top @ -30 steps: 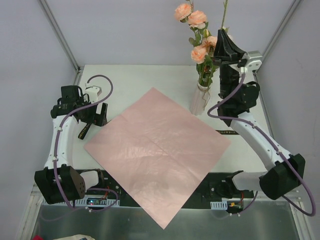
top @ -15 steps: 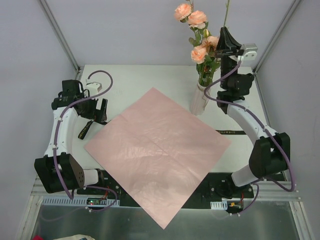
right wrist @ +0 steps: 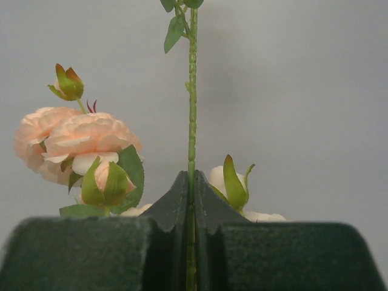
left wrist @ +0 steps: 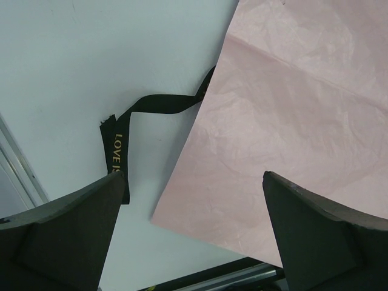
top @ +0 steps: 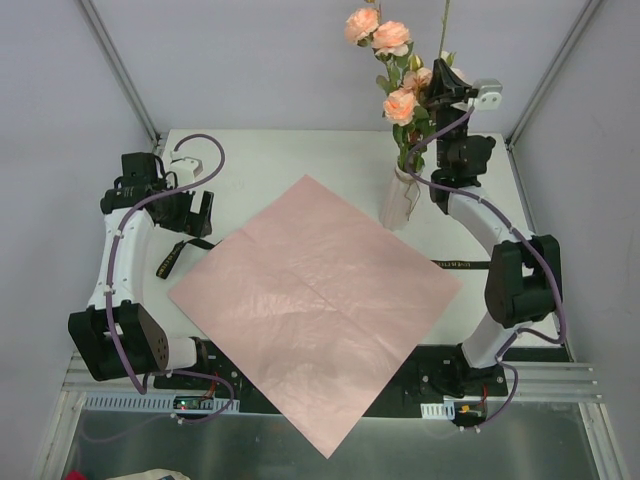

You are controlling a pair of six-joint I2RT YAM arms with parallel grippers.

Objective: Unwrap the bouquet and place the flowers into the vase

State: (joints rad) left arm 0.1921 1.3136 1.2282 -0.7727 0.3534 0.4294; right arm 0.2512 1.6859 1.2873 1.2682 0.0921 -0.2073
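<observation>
The vase (top: 400, 200), a slim beige-grey cylinder with wrinkled sides, stands on the tabletop (top: 250, 160) in the upper right of the top view. The flowers (top: 393, 38) rise out of its neck, well taller than it: green leafy stems topped by peach-pink roses, two near the top edge of the frame and two lower down. One thin, bare green stem (right wrist: 192, 91) runs upright at the centre of the right wrist view, clamped between the closed fingers of the right pincer (right wrist: 191, 195). Full blooms and a green bud sit at its left, and a half-open bud at its right.
</observation>
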